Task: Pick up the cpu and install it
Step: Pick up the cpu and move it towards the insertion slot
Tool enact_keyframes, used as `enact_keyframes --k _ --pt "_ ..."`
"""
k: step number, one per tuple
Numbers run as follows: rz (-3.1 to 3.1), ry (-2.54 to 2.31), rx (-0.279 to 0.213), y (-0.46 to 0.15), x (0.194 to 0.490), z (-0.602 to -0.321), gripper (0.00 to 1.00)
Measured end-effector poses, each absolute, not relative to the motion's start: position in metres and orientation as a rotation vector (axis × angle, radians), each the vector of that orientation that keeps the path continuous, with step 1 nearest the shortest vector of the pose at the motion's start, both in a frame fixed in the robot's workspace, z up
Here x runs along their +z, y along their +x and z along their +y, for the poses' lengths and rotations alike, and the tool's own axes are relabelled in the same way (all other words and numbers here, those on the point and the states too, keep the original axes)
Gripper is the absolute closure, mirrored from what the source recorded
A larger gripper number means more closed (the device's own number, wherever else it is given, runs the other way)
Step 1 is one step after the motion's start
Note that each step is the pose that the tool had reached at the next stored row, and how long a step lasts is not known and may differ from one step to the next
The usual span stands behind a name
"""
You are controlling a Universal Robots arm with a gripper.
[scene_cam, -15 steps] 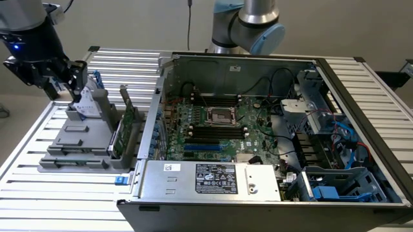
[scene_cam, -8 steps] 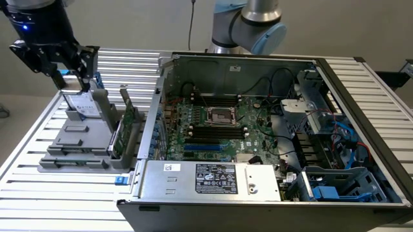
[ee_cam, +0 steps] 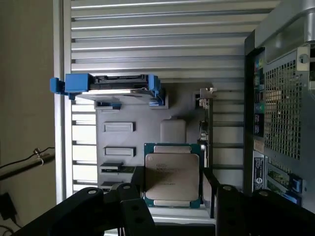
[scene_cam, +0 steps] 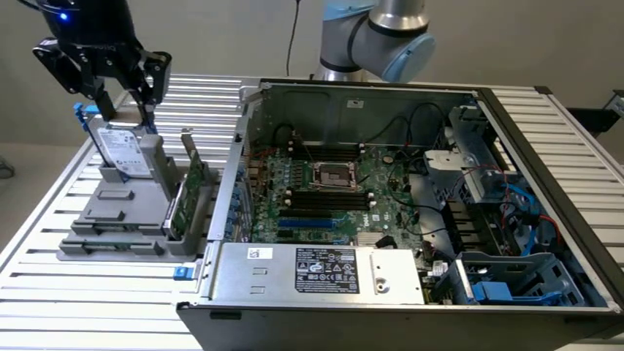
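At the exterior view's left, the jaws hang above the grey holder (scene_cam: 107, 219) and the hard drive (scene_cam: 127, 153) standing in it. They are clamped on the cpu (ee_cam: 172, 177), which is lifted clear of the holder. Further right, the open case (scene_cam: 361, 110) lies on the slatted surface (scene_cam: 58, 292), with the socket (scene_cam: 332, 174) on its board.

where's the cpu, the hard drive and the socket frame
cpu (ee_cam: 172, 177): wrist view, middle of its metal top
hard drive (scene_cam: 125, 152): exterior view, its labelled face
socket frame (scene_cam: 332, 174): exterior view, its middle
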State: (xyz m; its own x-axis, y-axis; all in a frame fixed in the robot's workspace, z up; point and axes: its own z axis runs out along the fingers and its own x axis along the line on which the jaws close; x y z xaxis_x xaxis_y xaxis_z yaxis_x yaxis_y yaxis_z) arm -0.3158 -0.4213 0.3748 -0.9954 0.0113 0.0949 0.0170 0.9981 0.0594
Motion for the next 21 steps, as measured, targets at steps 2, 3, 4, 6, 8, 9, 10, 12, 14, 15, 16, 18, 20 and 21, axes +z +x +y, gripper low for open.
enact_keyframes --k 2,3,4,6,8,9,10,12,14,15,16,18,20,21 --pt "-3.036 -0.022 -0.091 -0.307 0.377 -0.421 0.45" --pt "-3.032 -0.022 -0.091 -0.302 0.378 -0.421 0.45" --pt "-3.029 -0.022 -0.091 -0.298 0.378 -0.421 0.45" --pt "-3.023 -0.022 -0.091 -0.289 0.380 -0.421 0.45" --pt "-3.017 -0.023 -0.091 -0.279 0.381 -0.421 0.45" --pt "-3.015 -0.023 -0.090 -0.275 0.381 -0.421 0.45" --pt "-3.013 -0.023 -0.090 -0.270 0.382 -0.421 0.45" --pt "-3.008 -0.023 -0.090 -0.261 0.383 -0.421 0.45" --pt "-3.004 -0.023 -0.090 -0.252 0.384 -0.421 0.45" --pt "-3.001 -0.023 -0.090 -0.248 0.385 -0.421 0.45" --pt "-2.999 -0.023 -0.090 -0.243 0.385 -0.421 0.45" --pt "-2.995 -0.024 -0.090 -0.234 0.386 -0.421 0.45" --pt "-2.991 -0.023 -0.090 -0.225 0.388 -0.421 0.45" --pt "-2.989 -0.024 -0.089 -0.220 0.388 -0.421 0.45"
